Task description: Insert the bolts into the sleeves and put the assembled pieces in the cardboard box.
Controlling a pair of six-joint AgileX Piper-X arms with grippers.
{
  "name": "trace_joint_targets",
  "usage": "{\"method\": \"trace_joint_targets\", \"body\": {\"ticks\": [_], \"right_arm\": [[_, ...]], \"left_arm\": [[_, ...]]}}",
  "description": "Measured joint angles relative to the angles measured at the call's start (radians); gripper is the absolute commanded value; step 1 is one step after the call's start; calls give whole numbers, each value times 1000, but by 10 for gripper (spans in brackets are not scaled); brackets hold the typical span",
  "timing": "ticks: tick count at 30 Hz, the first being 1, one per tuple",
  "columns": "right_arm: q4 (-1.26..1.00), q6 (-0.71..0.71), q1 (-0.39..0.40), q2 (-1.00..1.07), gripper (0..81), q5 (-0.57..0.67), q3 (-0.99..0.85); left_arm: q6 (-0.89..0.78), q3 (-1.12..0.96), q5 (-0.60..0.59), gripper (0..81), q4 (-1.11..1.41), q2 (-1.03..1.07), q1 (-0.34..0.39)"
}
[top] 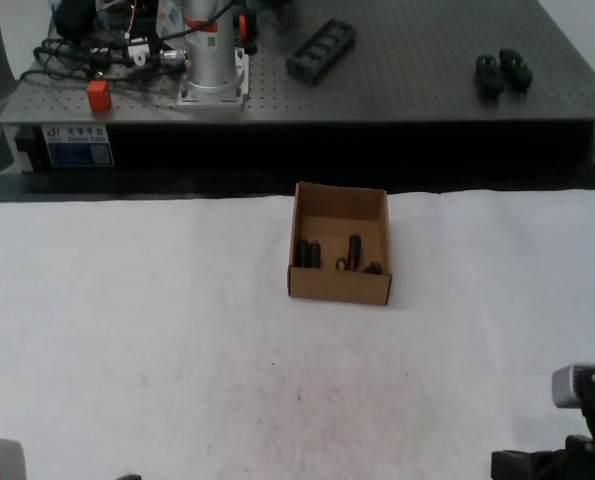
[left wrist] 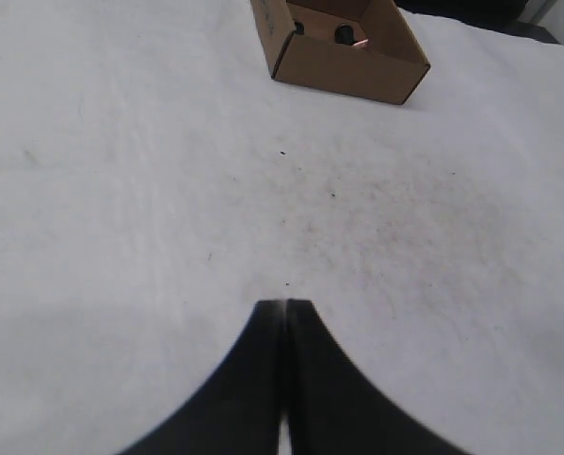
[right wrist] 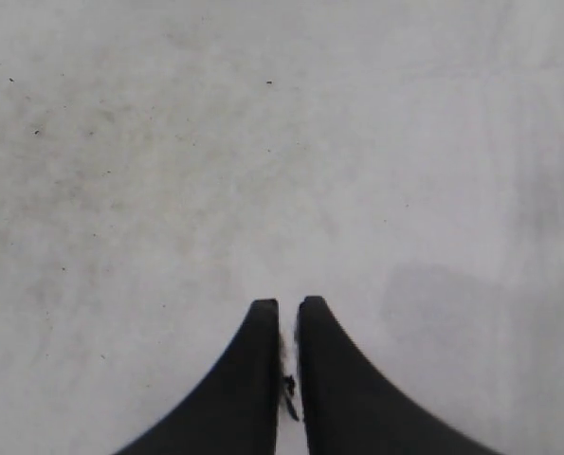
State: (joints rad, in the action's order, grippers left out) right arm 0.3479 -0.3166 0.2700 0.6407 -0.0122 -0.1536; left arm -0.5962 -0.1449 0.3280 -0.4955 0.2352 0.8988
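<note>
Resting in the cardboard box (top: 337, 285), the assembled pieces (top: 309, 253) look small, stiff, probably slippery (grip mid-sleeve); left pincer (left wrist: 284, 306) and right pincer (right wrist: 288, 306) sit closed, empty.

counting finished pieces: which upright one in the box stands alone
The piece right of centre in the cardboard box; the other two stand paired by its left wall.

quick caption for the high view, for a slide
Cardboard box on the white cloth holding several dark pieces, with a perforated table behind.
</note>
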Motion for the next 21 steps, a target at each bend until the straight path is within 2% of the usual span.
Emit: {"method": "trace_joint_targets", "body": {"ticks": [10,15,21], "right_arm": [[-14,0,0,-33,68,0,19],[4,0,0,-215,68,-8,158],[52,0,0,-430,68,-31,168]], "left_arm": [[0,0,0,6,0,0,0],[0,43,-2,6,25,-42,0],[0,150,-4,6,-3,-196,0]]}}
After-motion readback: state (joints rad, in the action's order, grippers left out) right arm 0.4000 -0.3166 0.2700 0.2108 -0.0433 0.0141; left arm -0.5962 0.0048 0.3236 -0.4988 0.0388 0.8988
